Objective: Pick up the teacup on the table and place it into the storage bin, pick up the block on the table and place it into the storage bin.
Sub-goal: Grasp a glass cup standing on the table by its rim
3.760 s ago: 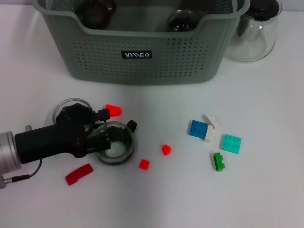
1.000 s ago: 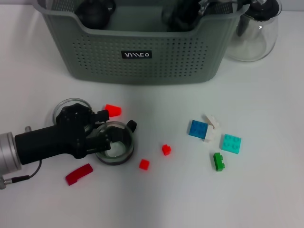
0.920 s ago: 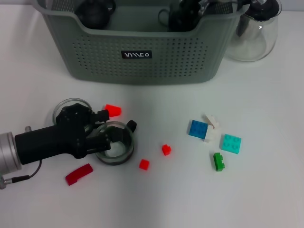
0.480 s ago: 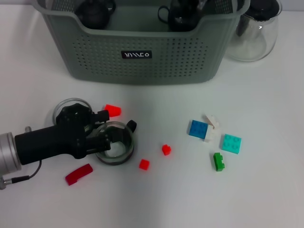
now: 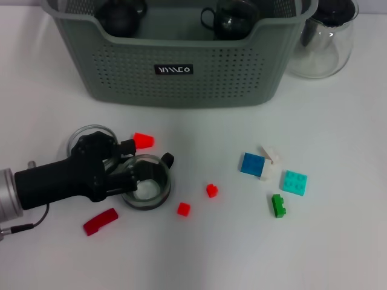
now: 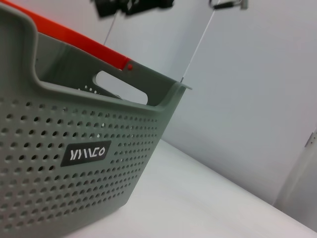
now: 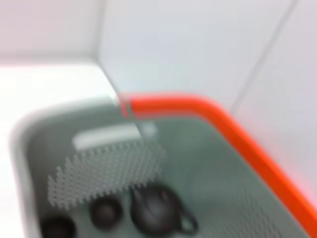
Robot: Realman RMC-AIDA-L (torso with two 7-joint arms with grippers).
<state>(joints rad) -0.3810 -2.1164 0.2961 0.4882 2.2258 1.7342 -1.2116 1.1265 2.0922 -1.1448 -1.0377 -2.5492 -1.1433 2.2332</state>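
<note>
- The teacup [image 5: 147, 181], a small clear glass cup with a dark rim, is sitting upright on the white desk [image 5: 242, 254], mouth facing up, so it is offering no long axis to line up on.
- The left hand [image 5: 136, 170], black and lying low over the desk, is reaching in from the cup's left with its fingers set wide open about the rim; they are not gripping yet.
- The grey-green perforated storage bin [image 5: 181, 72] is standing well beyond the cup, so the carry is going to run forward.
- The right hand is showing only as a blur at the top of the left wrist view; its camera is looking down into the bin.
- Small red blocks [image 5: 182, 209] are lying near the cup.
</note>
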